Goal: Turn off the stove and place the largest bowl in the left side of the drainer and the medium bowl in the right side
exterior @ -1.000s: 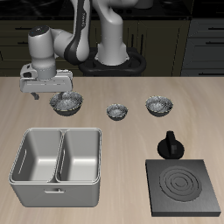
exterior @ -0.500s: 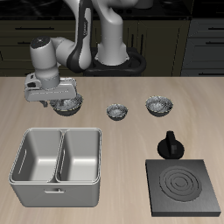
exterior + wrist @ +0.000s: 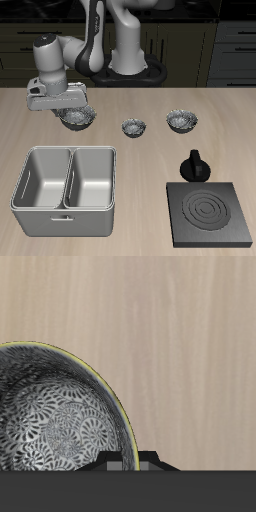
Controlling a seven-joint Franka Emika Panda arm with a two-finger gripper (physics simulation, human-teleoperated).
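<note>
The gripper (image 3: 72, 112), its jaw state not discernible, hangs over the largest bowl (image 3: 77, 118) rim's nine-o'clock edge, with the drainer (image 3: 65, 207) at six o'clock.

Three bowls in a row toward table (image 3: 130, 170) back edge: largest bowl (image 3: 77, 119) under gripper (image 3: 64, 112), tiny bowl (image 3: 134, 127) mid-row, medium bowl (image 3: 181, 121) behind knob (image 3: 193, 165); drainer (image 3: 64, 207) and stove (image 3: 211, 213) at opposite front corners.

stove (image 3: 211, 213): coil rings dark, knob (image 3: 194, 165) just behind it
largest bowl (image 3: 77, 118): upright, behind the drainer
medium bowl (image 3: 181, 121): upright, behind the knob
drainer (image 3: 66, 207): both compartments hold nothing
</note>
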